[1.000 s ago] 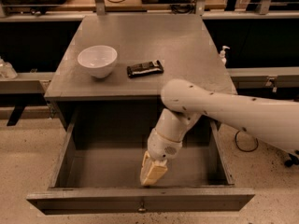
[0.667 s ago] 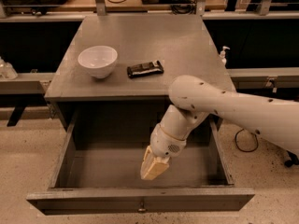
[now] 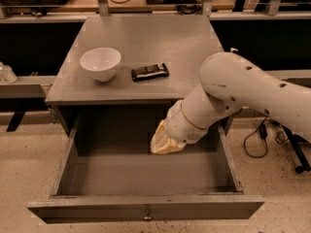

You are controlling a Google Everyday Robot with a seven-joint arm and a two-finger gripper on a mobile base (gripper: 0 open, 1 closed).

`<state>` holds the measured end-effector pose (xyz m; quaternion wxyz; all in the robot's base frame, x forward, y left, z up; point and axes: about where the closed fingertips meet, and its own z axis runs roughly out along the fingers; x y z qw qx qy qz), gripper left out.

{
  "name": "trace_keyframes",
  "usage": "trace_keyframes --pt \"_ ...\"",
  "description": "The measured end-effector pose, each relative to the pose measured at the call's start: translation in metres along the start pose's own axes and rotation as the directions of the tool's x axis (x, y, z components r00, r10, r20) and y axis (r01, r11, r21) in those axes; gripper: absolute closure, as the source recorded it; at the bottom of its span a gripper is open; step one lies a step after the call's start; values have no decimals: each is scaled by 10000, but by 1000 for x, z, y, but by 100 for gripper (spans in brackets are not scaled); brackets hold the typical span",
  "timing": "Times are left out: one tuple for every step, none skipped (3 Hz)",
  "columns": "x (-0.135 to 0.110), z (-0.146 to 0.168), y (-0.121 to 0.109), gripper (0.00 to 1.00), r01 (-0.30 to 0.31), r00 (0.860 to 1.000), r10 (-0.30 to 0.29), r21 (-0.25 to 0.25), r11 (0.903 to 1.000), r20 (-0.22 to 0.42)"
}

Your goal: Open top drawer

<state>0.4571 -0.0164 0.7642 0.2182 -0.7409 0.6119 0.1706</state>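
The top drawer (image 3: 146, 208) of the grey cabinet stands pulled far out toward me. Its grey boxy interior (image 3: 121, 169) shows, and a small round metal knob (image 3: 147, 217) sits at the centre of its front. My gripper (image 3: 163, 143) hangs on the white arm (image 3: 252, 91) above the drawer's back half, right of centre, just below the cabinet's front edge. It is not touching the drawer front or the knob.
On the cabinet top (image 3: 160, 42) sit a white bowl (image 3: 100, 63) at the left and a black flat packet (image 3: 150, 72) near the middle. A dark cable (image 3: 257, 140) lies on the floor to the right. Low shelving runs along the back.
The arm has risen and drawn back toward the cabinet, lifting the gripper from near the drawer's floor up to just under the cabinet top. The drawer stays open.
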Motion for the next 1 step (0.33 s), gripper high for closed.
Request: trace_keyframes --pt "-14 -25 -22 82 546 9965 -465 1189 9914 -701"
